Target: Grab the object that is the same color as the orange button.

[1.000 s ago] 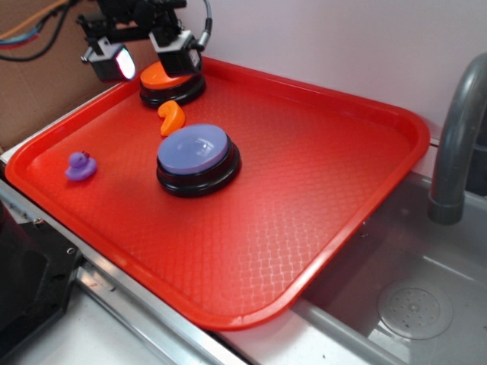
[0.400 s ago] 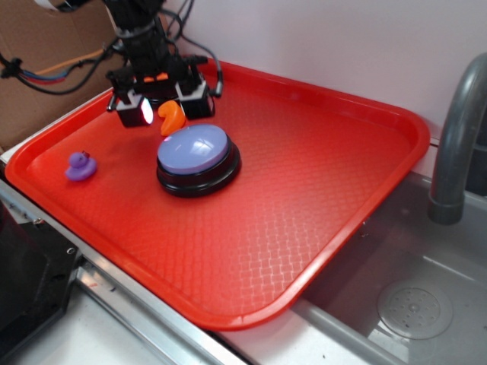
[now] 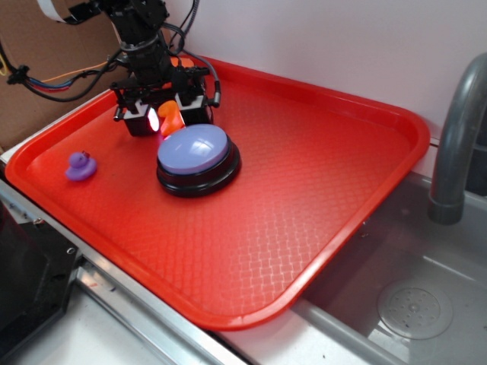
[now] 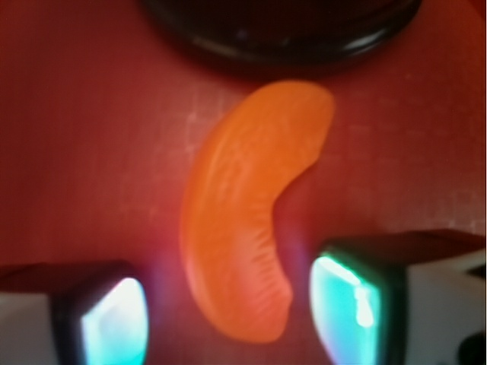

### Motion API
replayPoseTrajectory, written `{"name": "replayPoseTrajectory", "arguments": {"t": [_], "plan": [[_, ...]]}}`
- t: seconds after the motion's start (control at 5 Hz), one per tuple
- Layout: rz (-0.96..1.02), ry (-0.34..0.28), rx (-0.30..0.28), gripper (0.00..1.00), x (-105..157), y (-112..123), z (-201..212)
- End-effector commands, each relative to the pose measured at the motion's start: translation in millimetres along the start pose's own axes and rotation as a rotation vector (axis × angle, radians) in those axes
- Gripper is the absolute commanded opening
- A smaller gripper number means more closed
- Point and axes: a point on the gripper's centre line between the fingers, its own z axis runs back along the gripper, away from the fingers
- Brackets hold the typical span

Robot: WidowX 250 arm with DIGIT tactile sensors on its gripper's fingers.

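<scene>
The object, a small curved orange toy (image 3: 170, 119) (image 4: 247, 205), lies on the red tray (image 3: 319, 228) just behind the purple-domed button (image 3: 194, 150). My gripper (image 3: 169, 122) (image 4: 232, 312) is low over the tray and open. Its lit pads (image 4: 346, 304) stand on either side of the toy's lower end, with a gap on each side. My arm hides part of the orange button in the exterior view. A black button base (image 4: 281, 38) crosses the top of the wrist view; I cannot tell which button it belongs to.
A small purple duck (image 3: 80, 165) sits near the tray's left rim. A grey faucet (image 3: 456, 137) rises at the right over a metal sink (image 3: 411, 304). Cardboard and cables stand behind the arm at the left.
The gripper has come forward from above the orange button and dropped down around the orange toy, which has not moved.
</scene>
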Motion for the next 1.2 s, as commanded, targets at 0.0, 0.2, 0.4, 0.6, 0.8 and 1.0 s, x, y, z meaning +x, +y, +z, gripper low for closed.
{"name": "replayPoseTrajectory", "arguments": {"t": [0.0, 0.2, 0.4, 0.6, 0.8, 1.0], "plan": [[-0.009, -0.059, -0.02, 0.0, 12.8, 7.1, 3.8], [-0.022, -0.053, -0.032, 0.0, 11.1, 5.5, 5.7], [-0.067, -0.062, -0.035, 0.0, 9.6, -0.2, 17.7], [-0.162, -0.094, -0.031, 0.0, 7.8, -13.1, 41.8], [-0.312, -0.125, -0.032, 0.0, -0.9, -40.8, 75.7], [-0.513, -0.128, -0.061, 0.0, -21.2, -77.0, 102.9]]}}
